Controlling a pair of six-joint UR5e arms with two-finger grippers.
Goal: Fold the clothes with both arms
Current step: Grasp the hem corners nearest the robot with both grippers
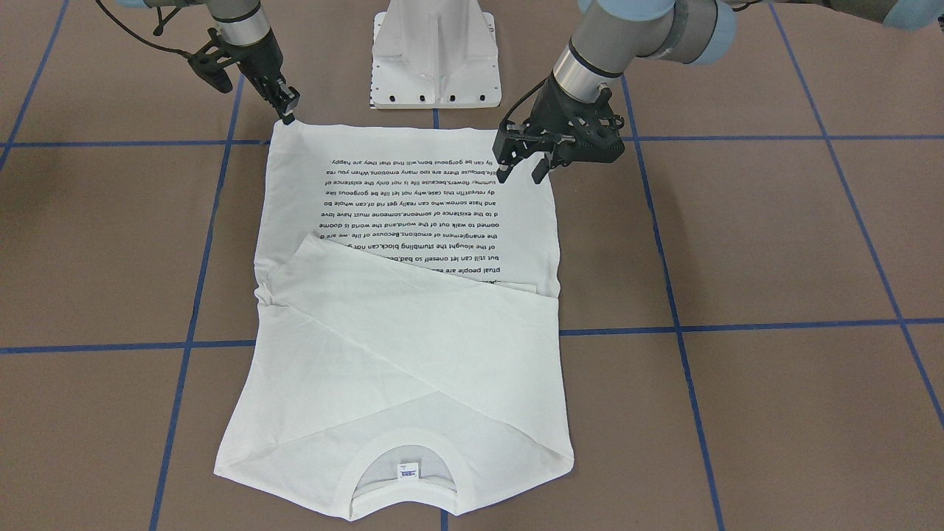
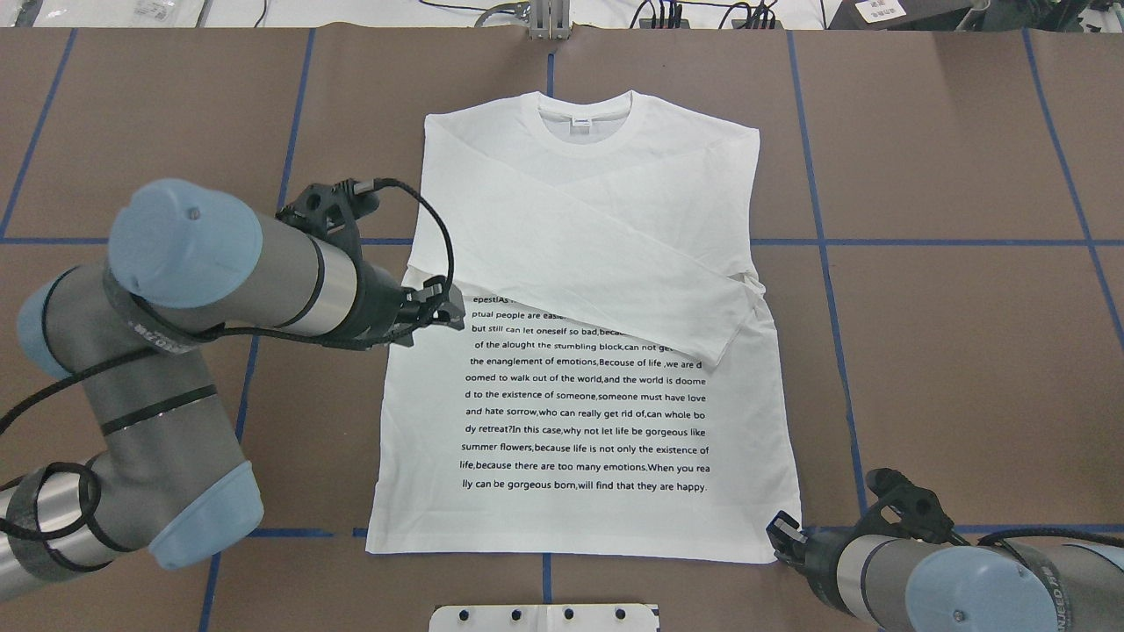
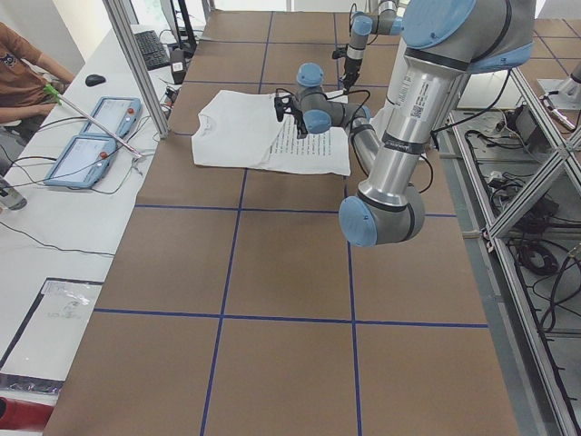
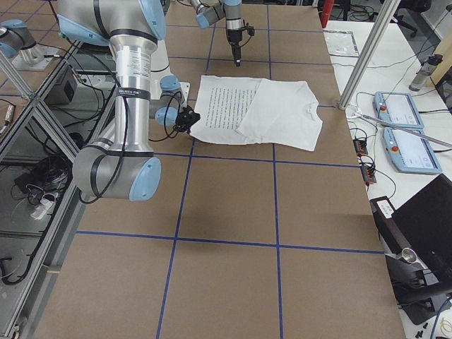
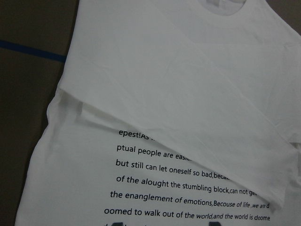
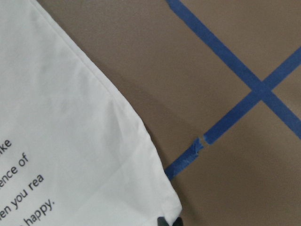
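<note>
In the overhead view, the white flared pedestal base [image 2: 544, 617] sits at the bottom centre edge of the frame, on the brown table [image 2: 948, 351] crossed by blue tape lines [image 2: 824, 263]. Just above it lies the hem of the white long-sleeved shirt [image 2: 580, 518], spread flat and print side up in the middle of the frame. In the lower right corner the silver-grey tubular right arm [image 2: 966, 579] comes in. Its black two-finger right gripper [image 1: 286, 114] is set at the hem corner of the shirt on that side. Its fingers are drawn close together; the wrist view shows only the dark tips beside the corner, so I cannot tell whether any cloth is caught between them. Further up, the silver-grey left arm [image 2: 193, 272] with light-blue joint caps fills the left of the frame. Its black left gripper [image 1: 521, 174] hangs over the shirt's left side with its fingers spread apart and nothing between them. The block of black printed text [image 2: 584, 412] runs across the shirt's middle. Beyond it, the two long sleeves [image 2: 615, 281] are folded in and cross over the chest, hiding the top lines of the print. Farthest, near the top centre, are the ribbed round collar [image 2: 584, 140] and the small neck tag [image 2: 580, 123].
</note>
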